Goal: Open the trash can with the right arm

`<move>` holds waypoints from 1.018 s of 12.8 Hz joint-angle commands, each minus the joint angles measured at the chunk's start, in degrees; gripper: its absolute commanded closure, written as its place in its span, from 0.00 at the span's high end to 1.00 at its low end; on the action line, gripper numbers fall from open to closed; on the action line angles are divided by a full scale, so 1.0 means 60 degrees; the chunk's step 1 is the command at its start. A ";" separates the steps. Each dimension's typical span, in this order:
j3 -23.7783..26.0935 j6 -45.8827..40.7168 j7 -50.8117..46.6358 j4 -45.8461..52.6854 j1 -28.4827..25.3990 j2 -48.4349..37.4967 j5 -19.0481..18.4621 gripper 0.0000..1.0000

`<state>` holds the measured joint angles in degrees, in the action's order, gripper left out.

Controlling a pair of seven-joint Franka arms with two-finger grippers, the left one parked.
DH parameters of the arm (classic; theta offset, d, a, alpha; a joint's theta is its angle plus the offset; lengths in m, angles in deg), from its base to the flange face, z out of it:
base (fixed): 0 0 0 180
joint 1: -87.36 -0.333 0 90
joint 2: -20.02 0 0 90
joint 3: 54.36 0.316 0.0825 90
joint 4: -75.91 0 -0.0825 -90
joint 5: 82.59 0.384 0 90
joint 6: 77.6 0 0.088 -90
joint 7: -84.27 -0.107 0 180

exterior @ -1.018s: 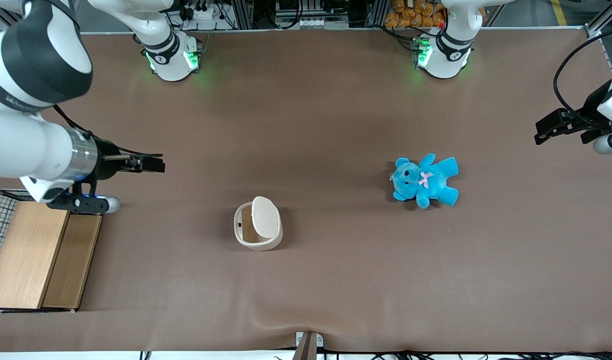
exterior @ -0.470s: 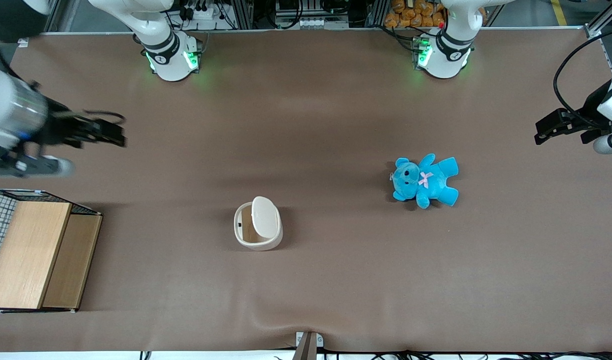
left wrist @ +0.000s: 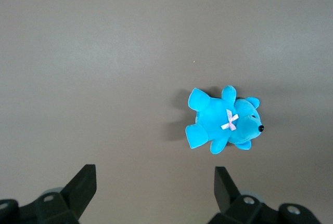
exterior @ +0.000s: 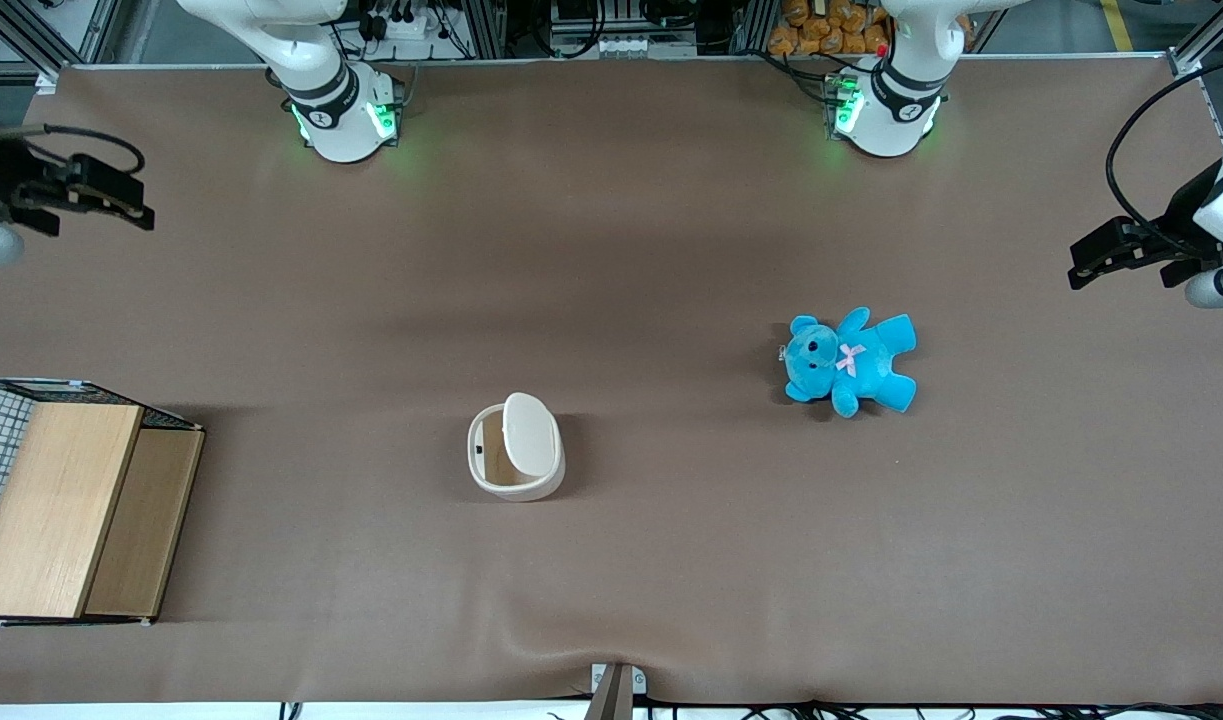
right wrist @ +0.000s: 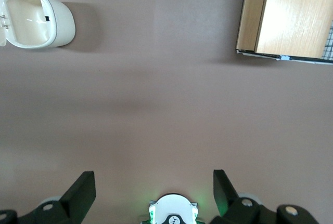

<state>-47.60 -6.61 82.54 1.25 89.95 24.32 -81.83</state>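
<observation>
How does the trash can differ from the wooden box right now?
The trash can is cream-white and rounded; the wooden box is tan, flat-sided, with wire mesh. The can is far smaller. The can's lid stands raised, showing its inside; the box's top is shut. Both stand clear of the gripper, which is open, farther from the camera.

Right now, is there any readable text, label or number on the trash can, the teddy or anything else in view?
None readable.
Trash can: no text.
Blue teddy: no text.
Arm bases: a small dark mark on each, too small to read.
Gripper, near the working arm's table end, fingers open: no label.
</observation>
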 commanded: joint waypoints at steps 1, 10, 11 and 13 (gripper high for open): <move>-0.0057 0.1246 0.0141 -0.2554 0.0051 -0.1902 -0.0024 1.00; -0.0613 0.1952 0.0229 -0.1444 0.0066 -0.0791 -0.0083 1.00; -0.0613 0.1981 0.0229 -0.1415 0.0066 -0.0690 -0.0083 1.00; -0.0613 0.2054 0.0229 -0.1211 0.0066 -0.0441 -0.0098 1.00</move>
<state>-51.60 6.00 83.47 -8.95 89.96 19.63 -81.87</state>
